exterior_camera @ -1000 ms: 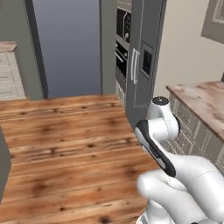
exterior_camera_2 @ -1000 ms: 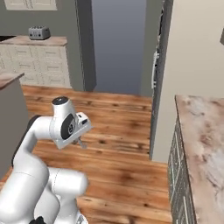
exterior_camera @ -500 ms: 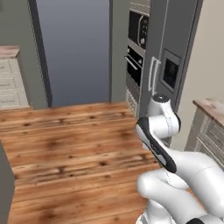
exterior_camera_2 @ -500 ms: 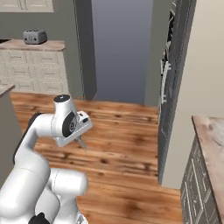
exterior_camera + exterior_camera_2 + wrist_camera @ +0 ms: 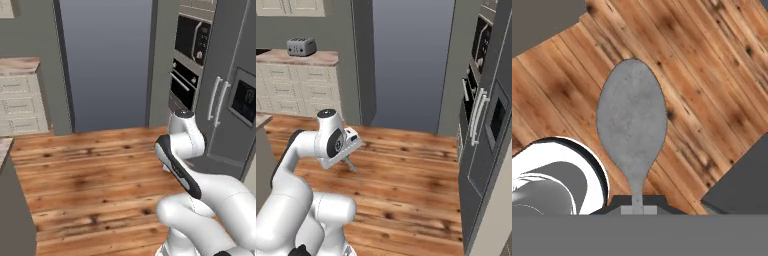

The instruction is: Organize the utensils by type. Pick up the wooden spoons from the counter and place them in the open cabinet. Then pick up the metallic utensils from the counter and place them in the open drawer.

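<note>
Hand (image 5: 638, 209) is clamped fully shut on the thin neck of a grey spoon (image 5: 632, 117), bowl pointing straight out ahead of the camera. Reads as one of the metallic utensils. In the right base view the hand (image 5: 350, 164) hangs low off the folded arm, with a slim sliver of the utensil poking down from it.

Under the spoon we see bare plank floor (image 5: 712, 75) only. We're in transit: base is out in the middle of the room, facing a doorway (image 5: 107, 60), wall oven (image 5: 192, 55) and fridge (image 5: 483, 150) off to the right. The only desks in sight are the far one with the toaster (image 5: 301, 46) and the end of a nearer one at the left edge; we can't see the open drawer or the remaining utensils from here.

How we'd run this step:
- Don't loosen the grip while driving. The hold is on a narrow neck, so the spoon could pivot if we jolt.
- Leave the arm tucked close to the body until the base stops, less swing and no clipping the fridge handles (image 5: 477, 116).
- Get the drawer into both base views before extending.
- Come in over the drawer from above, lower until the bowl is just over the bottom, then release. No dropping from height, it may bounce out over the low sides.
</note>
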